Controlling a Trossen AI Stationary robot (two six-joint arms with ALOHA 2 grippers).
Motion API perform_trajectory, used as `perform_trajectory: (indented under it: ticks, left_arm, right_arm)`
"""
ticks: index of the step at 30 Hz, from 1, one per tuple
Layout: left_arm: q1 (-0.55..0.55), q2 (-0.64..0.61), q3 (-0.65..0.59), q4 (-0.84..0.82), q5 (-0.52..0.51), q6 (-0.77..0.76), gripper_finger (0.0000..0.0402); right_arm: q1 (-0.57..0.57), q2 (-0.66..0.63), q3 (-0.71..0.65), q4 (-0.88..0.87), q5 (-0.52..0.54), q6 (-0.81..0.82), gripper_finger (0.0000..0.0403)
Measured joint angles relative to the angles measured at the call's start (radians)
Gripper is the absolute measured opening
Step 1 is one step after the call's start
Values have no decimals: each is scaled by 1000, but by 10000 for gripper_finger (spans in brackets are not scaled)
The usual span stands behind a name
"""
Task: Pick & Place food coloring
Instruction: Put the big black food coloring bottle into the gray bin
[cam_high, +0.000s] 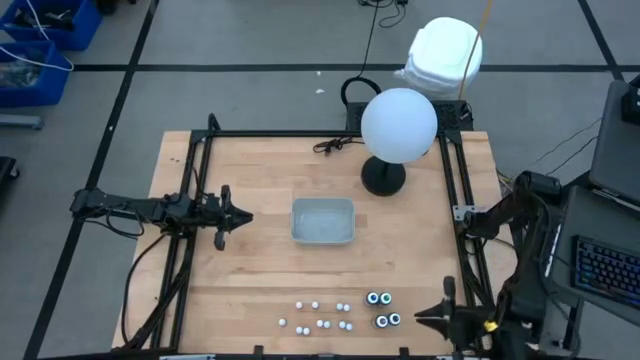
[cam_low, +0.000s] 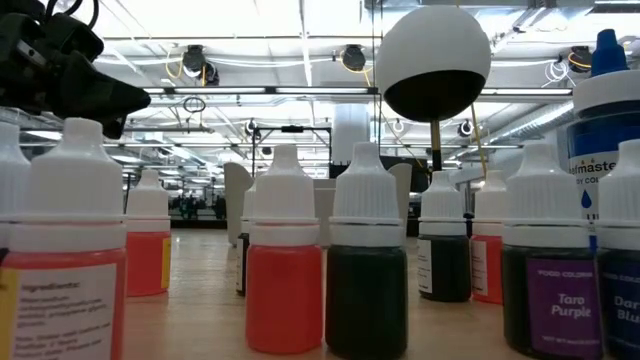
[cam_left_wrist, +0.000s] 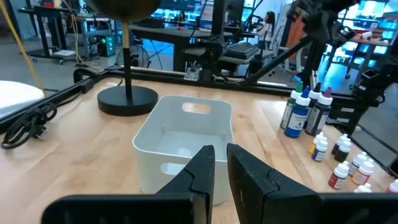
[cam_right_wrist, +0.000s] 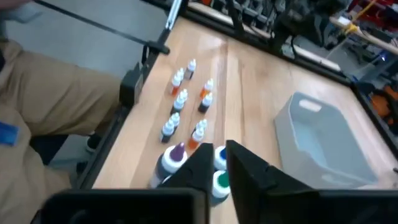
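table (cam_high: 250, 270): wood | on it: tray (cam_high: 322, 221), lamp base (cam_high: 383, 178), food coloring (cam_high: 345, 312)

- My right gripper (cam_right_wrist: 214, 163): two dark fingers in the foreground, narrow gap between them, nothing held.
- Just past the fingertips I see larger bottles (cam_right_wrist: 173, 159) with purple, blue and green tops, bunched together on the wooden table (cam_right_wrist: 261, 81).
- Beyond them, small white-capped dropper bottles (cam_right_wrist: 180, 99) in two loose rows, some orange.
- Pale tray (cam_right_wrist: 323, 140) off to one side, apart from the bottles.
- A person's tan trousers (cam_right_wrist: 43, 93) at the table edge.
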Motion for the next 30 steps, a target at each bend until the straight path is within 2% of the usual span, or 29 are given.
perform_trajectory:
  ticks: [7, 12, 17, 26, 30]
  left_arm:
    - [0, 0, 0, 2, -45, 3, 49]
    - [0, 0, 0, 8, -45, 24, 49]
    - [0, 0, 0, 16, -45, 26, 49]
    - [0, 0, 0, 40, -44, 25, 49]
    - [0, 0, 0, 40, -44, 25, 49]
  right_arm:
    - [-20, 52, -65, 100, -27, -18, 140]
    - [-45, 54, -140, 232, -28, -1, 177]
    - [-81, 54, -205, 362, -92, -14, 193]
    - [-126, 54, -281, 521, -231, -13, 194]
    - [-129, 54, -305, 556, -237, -4, 196]
